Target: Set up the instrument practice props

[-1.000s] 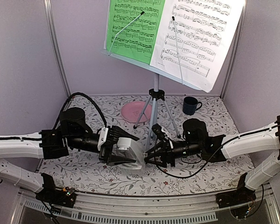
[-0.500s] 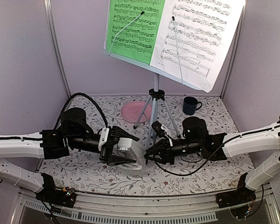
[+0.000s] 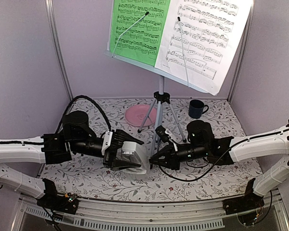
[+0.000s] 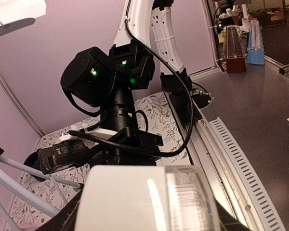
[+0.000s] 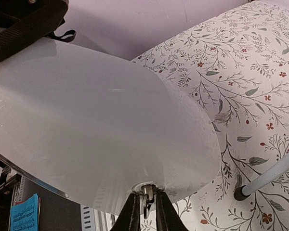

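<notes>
The pale music stand [image 3: 160,92] stands on tripod legs at the back. It holds the green music sheet [image 3: 137,26] and the white music sheet [image 3: 204,33]. My left gripper [image 3: 128,157] is shut on the white pyramid-shaped metronome [image 3: 137,155] and holds it on its side above the table. The metronome fills the bottom of the left wrist view [image 4: 144,197]. My right gripper [image 3: 152,160] meets the metronome's side. In the right wrist view its fingers [image 5: 132,211] are closing on a small metal key [image 5: 147,192] that sticks out of the metronome's white body [image 5: 96,125].
A pink plate [image 3: 139,115] and a dark blue mug [image 3: 196,109] sit at the back by the tripod legs. One leg's foot [image 5: 241,192] rests on the floral cloth just behind my right gripper. Purple walls close off the back and sides.
My right gripper has closed further, up against the metronome's side. The left arm and the metronome have hardly moved.
</notes>
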You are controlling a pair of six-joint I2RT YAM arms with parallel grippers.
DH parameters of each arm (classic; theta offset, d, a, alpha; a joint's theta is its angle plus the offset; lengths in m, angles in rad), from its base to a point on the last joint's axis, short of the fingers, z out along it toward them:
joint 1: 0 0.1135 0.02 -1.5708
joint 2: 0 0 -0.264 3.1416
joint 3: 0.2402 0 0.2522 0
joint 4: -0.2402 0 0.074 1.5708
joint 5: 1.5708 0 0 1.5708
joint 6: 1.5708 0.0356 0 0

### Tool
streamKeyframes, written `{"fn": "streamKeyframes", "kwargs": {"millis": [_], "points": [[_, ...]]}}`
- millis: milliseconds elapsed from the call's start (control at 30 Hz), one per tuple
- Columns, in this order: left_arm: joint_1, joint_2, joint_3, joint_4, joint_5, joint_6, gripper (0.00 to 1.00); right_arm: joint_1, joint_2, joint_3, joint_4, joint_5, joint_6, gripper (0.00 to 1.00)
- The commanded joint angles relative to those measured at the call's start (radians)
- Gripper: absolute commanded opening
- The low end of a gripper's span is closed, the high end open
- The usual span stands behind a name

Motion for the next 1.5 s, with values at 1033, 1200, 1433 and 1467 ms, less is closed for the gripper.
{"fn": "streamKeyframes", "kwargs": {"millis": [1033,1200,1433,1467], "points": [[-0.343,0.002,0.101,-0.178,-0.328,0.529,0.19,-0.202,0.048,-0.044,0.277,-0.210,0.524,0.00],[-0.383,0.020,0.103,-0.191,-0.369,0.574,0.18,-0.216,0.079,-0.042,0.295,-0.269,0.656,0.00],[-0.405,0.026,0.103,-0.182,-0.405,0.599,0.19,-0.227,0.125,-0.086,0.368,-0.317,0.815,0.00],[-0.407,0.026,0.103,-0.182,-0.407,0.600,0.18,-0.230,0.134,-0.095,0.394,-0.327,0.838,0.00]]}}
